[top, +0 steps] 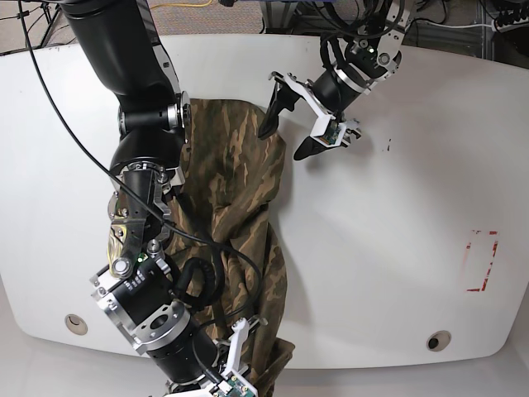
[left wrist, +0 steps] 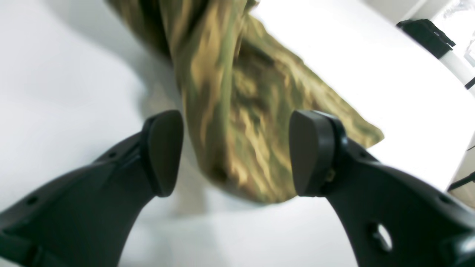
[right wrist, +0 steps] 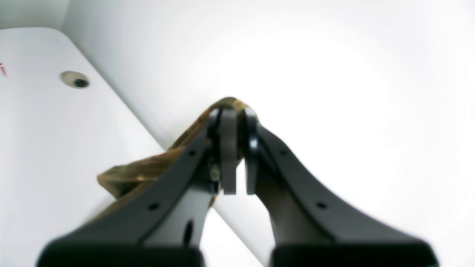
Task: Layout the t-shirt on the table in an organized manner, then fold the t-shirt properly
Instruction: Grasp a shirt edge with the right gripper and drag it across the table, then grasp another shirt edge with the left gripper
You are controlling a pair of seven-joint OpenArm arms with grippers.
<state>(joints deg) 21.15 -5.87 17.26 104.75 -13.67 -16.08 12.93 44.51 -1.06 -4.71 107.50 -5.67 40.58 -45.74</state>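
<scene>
Black fingers (left wrist: 163,152) of the left gripper (left wrist: 236,152) fill the foreground of the left wrist view, spread wide and gripping nothing. Between and beyond them the t-shirt (left wrist: 237,111) hangs in a bunched camouflage fold, with its hem close to the right-hand pad; contact cannot be made out. White table (left wrist: 389,92) lies behind, and only this view catches a dark object (left wrist: 426,35) off its far corner.

Right wrist view: the right gripper (right wrist: 232,122) is pinched on a ridge of the t-shirt (right wrist: 148,170), whose cloth trails down to the left of the fingers. Here, a round grommet (right wrist: 75,79) and a scrap of red marking at the left frame edge show on the table (right wrist: 44,148).

Base view: the t-shirt (top: 235,190) stretches in a long rumpled band from the open left gripper (top: 289,128) to the right gripper (top: 240,335) at the table's (top: 397,223) near edge. Only this view shows the red-outlined rectangle (top: 481,260). No readable writing anywhere.
</scene>
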